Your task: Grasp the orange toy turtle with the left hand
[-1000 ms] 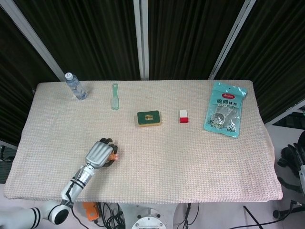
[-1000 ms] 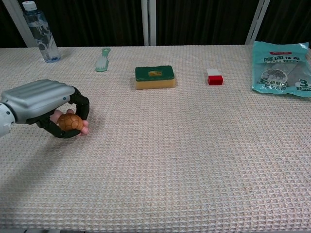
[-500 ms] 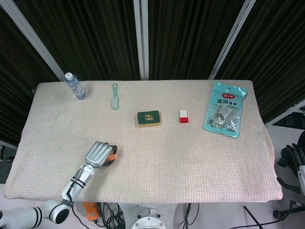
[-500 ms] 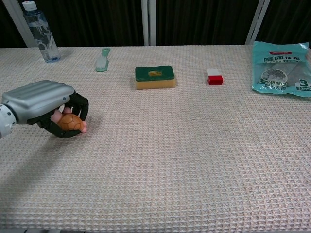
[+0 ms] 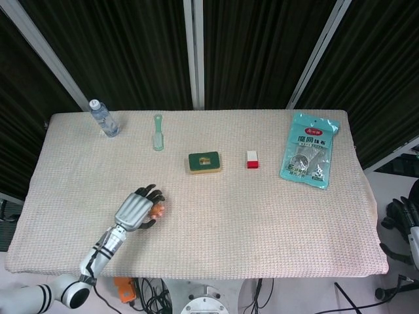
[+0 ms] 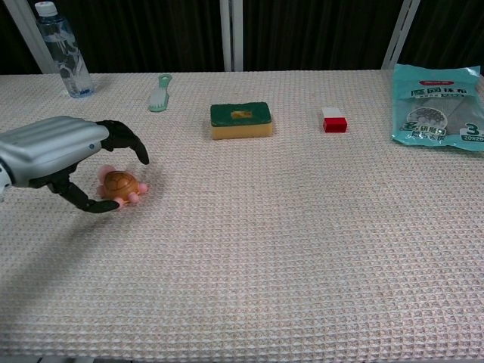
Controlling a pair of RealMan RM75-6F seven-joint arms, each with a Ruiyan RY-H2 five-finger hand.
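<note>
The orange toy turtle (image 6: pixel 119 184) sits upright on the woven tablecloth near the front left, its shell showing beside the hand in the head view (image 5: pixel 158 209). My left hand (image 6: pixel 57 151) (image 5: pixel 135 210) hovers over it from the left with its fingers spread apart. The upper fingers (image 6: pixel 125 138) arch above the shell and the thumb reaches along the cloth below it, and nothing is held. Dark fingers of my right hand (image 5: pixel 399 216) show off the table's right edge in the head view, too small to read.
A water bottle (image 6: pixel 64 53) stands at the far left corner. A green brush (image 6: pixel 159 92), a green-and-yellow sponge (image 6: pixel 241 120), a red-and-white block (image 6: pixel 334 120) and a teal packet (image 6: pixel 439 106) lie along the far side.
The left hand's fingers have uncurled from around the turtle. The turtle now rests free on the cloth, slightly right of where it was held.
</note>
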